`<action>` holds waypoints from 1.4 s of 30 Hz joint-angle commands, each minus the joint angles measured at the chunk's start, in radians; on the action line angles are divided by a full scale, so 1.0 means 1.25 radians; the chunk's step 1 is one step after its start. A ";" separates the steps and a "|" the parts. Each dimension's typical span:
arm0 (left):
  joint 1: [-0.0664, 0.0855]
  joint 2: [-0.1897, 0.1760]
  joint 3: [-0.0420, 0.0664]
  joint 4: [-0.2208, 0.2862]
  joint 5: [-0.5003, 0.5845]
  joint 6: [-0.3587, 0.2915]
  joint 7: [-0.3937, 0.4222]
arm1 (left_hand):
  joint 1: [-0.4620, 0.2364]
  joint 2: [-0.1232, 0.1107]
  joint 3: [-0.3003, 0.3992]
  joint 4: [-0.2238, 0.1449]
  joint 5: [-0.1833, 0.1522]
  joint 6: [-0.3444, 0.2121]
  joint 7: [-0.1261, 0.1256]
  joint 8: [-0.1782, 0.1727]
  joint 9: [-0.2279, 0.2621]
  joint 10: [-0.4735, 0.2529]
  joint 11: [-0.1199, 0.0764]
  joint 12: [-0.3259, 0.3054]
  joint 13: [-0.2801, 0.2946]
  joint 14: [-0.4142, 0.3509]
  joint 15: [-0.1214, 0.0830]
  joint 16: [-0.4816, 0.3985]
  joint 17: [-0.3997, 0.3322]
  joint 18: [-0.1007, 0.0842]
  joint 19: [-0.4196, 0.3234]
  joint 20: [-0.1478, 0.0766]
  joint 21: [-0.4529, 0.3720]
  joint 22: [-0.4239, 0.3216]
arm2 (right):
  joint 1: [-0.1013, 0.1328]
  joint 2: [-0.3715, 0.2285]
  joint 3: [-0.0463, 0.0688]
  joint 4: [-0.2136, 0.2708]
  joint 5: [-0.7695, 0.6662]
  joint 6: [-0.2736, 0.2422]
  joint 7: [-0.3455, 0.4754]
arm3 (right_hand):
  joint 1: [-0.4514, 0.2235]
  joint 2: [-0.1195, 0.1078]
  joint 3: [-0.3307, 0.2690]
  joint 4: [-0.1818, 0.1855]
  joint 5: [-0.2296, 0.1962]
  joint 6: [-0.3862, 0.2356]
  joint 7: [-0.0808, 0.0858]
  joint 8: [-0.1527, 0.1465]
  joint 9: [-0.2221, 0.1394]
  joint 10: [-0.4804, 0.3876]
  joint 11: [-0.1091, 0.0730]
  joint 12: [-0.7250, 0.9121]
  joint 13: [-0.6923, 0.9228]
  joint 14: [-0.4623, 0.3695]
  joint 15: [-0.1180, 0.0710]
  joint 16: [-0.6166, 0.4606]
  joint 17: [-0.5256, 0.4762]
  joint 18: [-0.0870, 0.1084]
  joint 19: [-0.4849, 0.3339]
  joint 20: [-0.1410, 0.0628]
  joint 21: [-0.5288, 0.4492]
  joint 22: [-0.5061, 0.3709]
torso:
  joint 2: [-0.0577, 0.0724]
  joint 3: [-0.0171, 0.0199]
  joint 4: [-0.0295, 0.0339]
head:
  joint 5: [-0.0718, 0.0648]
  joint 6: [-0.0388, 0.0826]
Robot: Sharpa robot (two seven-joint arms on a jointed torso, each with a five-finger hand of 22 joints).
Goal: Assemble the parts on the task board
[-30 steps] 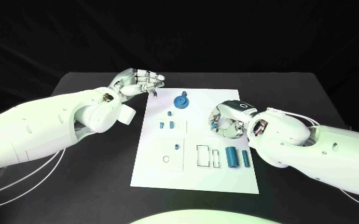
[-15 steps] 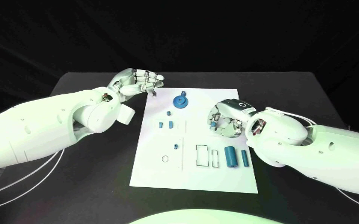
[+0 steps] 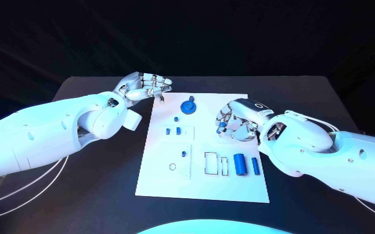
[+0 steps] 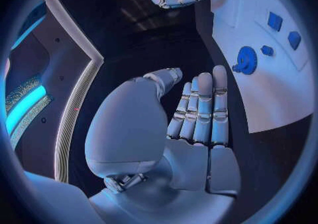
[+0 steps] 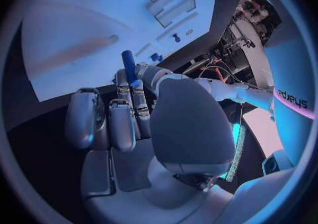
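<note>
Fingers of the right hand pinch a small blue peg upright over the right side of the task board, right of centre in the head view. Compared with one second ago, this hand sits slightly higher in the frame and is turned a little more toward the board's middle; the peg shows between its fingertips in both moments. The left hand, at the upper left of the board just off its corner over the desk, has its fingers curled inward on nothing and matches its earlier place. On the board, the blue gear near the upper middle, the small blue parts below it, and the two blue cylinders lying side by side at the lower right lie as before. Empty outlined slots sit just left of the cylinders.
</note>
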 commanded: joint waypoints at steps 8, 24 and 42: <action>0.000 0.007 0.000 -0.006 0.000 0.012 0.013 | -0.002 0.001 -0.008 0.005 0.004 -0.003 0.000 -0.003 0.000 -0.007 -0.001 0.007 0.000 -0.008 0.001 -0.002 -0.002 0.005 0.000 0.004 -0.004 -0.002 | 0.001 0.024 0.008 0.060 0.055 -0.046 0.027 | -0.001 0.001 0.019 -0.022 -0.006 -0.002 0.005 0.005 0.005 0.062 -0.056 -0.007 0.026 0.032 -0.007 0.001 -0.003 -0.010 0.020 -0.007 0.002 0.109 | 0.001 0.0010 -0.0009 | 0.005 0.001; -0.001 0.022 0.001 -0.016 0.000 0.014 0.020 | -0.003 0.000 -0.008 0.006 0.004 -0.003 0.000 -0.003 0.000 -0.008 -0.001 0.008 0.000 -0.008 0.001 -0.002 -0.002 0.005 0.000 0.004 -0.005 -0.002 | -0.055 0.187 -0.005 0.003 0.028 -0.035 0.064 | -0.001 0.000 0.025 -0.033 -0.006 -0.008 0.009 0.006 0.012 0.061 -0.053 -0.014 0.030 0.030 -0.004 -0.002 -0.009 -0.009 0.018 -0.006 -0.007 0.107 | 0.001 -0.0005 -0.0004 | 0.041 -0.007; -0.001 0.031 0.001 -0.018 0.000 0.017 0.020 | -0.004 0.000 -0.009 0.006 0.004 -0.004 0.000 -0.003 0.000 -0.008 -0.001 0.009 0.000 -0.008 0.001 -0.002 -0.002 0.005 0.000 0.004 -0.005 -0.002 | -0.091 0.244 -0.023 -0.060 0.001 0.002 0.060 | -0.002 0.000 0.026 -0.036 -0.007 -0.009 0.010 0.006 0.013 0.061 -0.052 -0.015 0.031 0.029 -0.004 -0.003 -0.010 -0.008 0.017 -0.005 -0.012 0.106 | 0.003 -0.0006 0.0019 | 0.063 -0.026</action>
